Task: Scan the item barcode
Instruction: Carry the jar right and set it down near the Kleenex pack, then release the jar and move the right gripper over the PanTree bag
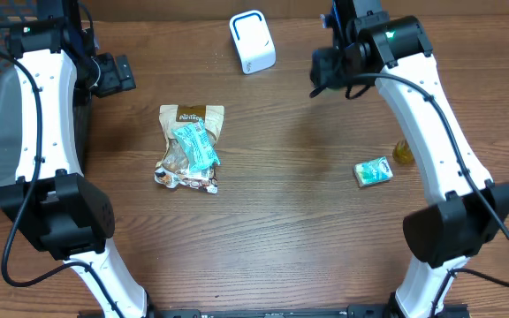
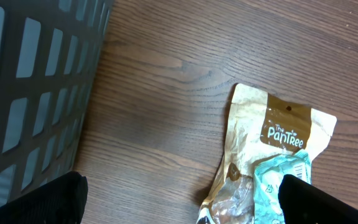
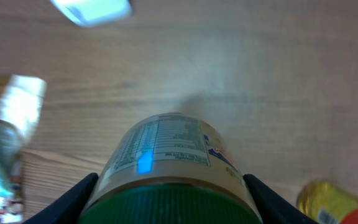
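Jar (image 3: pixel 166 155) with a green lid, gripped near its lid end by the right gripper (image 3: pixel 169 208) — jaws part-way apart, closed on the jar — and held above the table to the right of the white scanner (image 1: pixel 252 41). A small blue patch of light (image 3: pixel 144 163) lies on the printed label. It is probably the scanner's beam, though no barcode can be made out in this view. To scan well, roll the jar slowly about its long axis until the bars meet the light, then hold it level and steady without crowding the scanner's face. Left gripper (image 2: pixel 185 202) — fully spread, empty — hangs over bare table between the snack bag (image 2: pixel 278 143) and the basket (image 2: pixel 30 93).
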